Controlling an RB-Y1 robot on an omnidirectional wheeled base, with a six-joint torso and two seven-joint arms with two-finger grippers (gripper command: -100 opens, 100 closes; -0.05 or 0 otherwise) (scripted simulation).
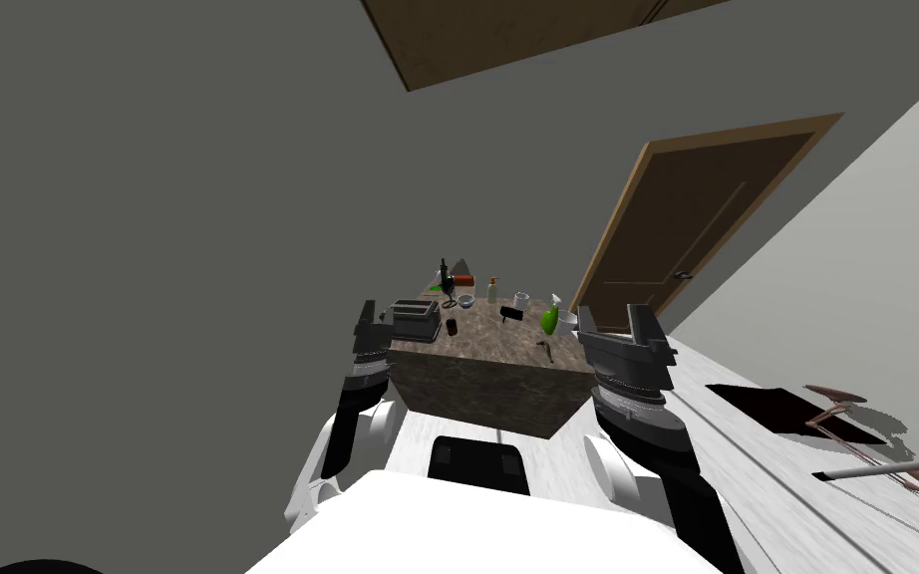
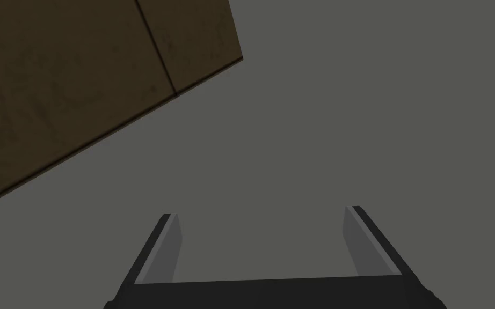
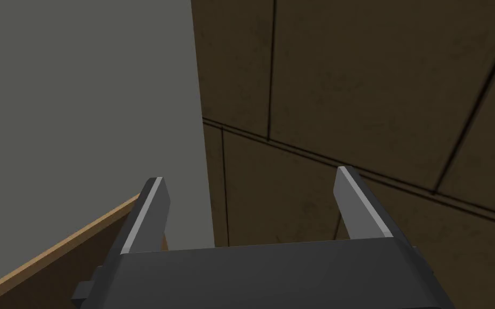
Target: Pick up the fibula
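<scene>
My left gripper (image 2: 260,213) and right gripper (image 3: 250,177) both have fingers spread, holding nothing. I think the fibula (image 1: 545,348) is that thin dark thing on the table (image 1: 492,389). It looks light and stiff; I'd pinch its middle.

This is a room in a house, with the look of a kitchen. A block-shaped surface of brown speckled stone (image 1: 492,387) carries household goods: a dark two-slot toaster (image 1: 414,321), a green spray bottle (image 1: 549,319), a pale pump bottle (image 1: 492,290), a small white cup (image 1: 521,300) and a small grey bowl (image 1: 465,301). Beside it a dark brown panelled door in a tan frame (image 1: 707,214) meets a plain grey wall (image 1: 198,199), and the floor (image 1: 747,468) is of pale planks.
</scene>
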